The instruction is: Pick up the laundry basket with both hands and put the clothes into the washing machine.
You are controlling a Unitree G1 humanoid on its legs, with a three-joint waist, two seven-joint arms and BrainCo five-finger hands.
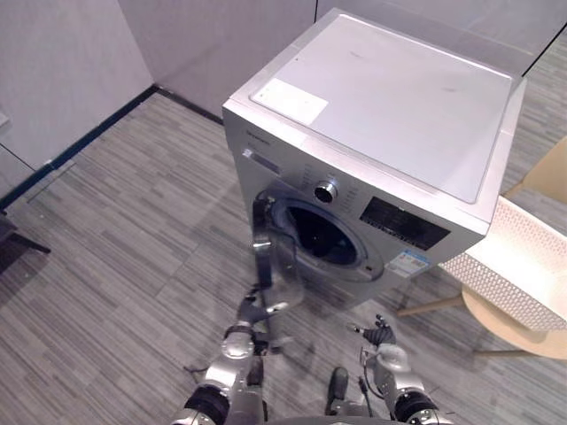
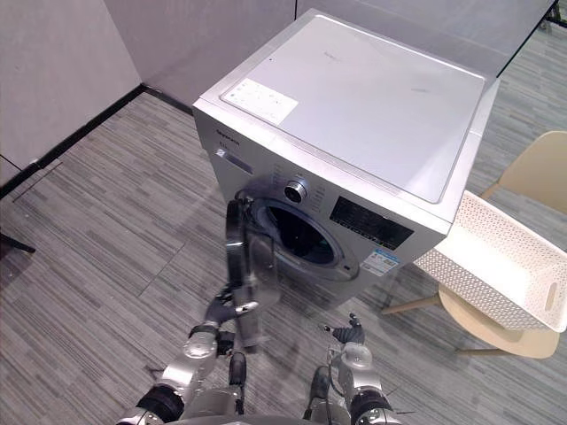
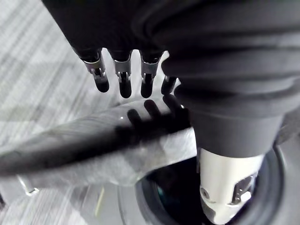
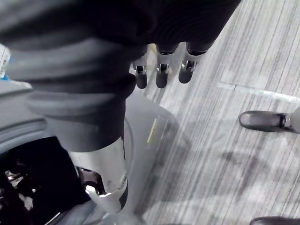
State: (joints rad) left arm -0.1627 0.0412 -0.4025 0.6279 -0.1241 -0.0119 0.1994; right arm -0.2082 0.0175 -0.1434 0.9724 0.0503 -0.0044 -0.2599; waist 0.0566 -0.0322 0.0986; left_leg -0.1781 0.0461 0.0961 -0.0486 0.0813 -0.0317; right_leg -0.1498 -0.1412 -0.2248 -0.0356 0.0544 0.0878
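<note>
A silver washing machine (image 1: 390, 106) stands ahead with its round door (image 1: 279, 257) swung open toward me; the drum (image 2: 301, 237) looks dark inside. A white perforated laundry basket (image 2: 496, 257) rests on a beige chair (image 2: 496, 335) to the machine's right, and what I see of its inside is bare white. My left hand (image 1: 252, 310) is at the door's lower edge, and its straight fingers (image 3: 122, 79) reach over the door rim (image 3: 93, 145). My right hand (image 1: 379, 335) hangs low before the machine, its fingers (image 4: 159, 75) straight over the floor, apart from the basket.
Grey wood-pattern floor (image 1: 133, 230) spreads to the left of the machine. Grey walls with a dark skirting (image 1: 80, 146) close the far left. The open door juts out into the space between me and the machine.
</note>
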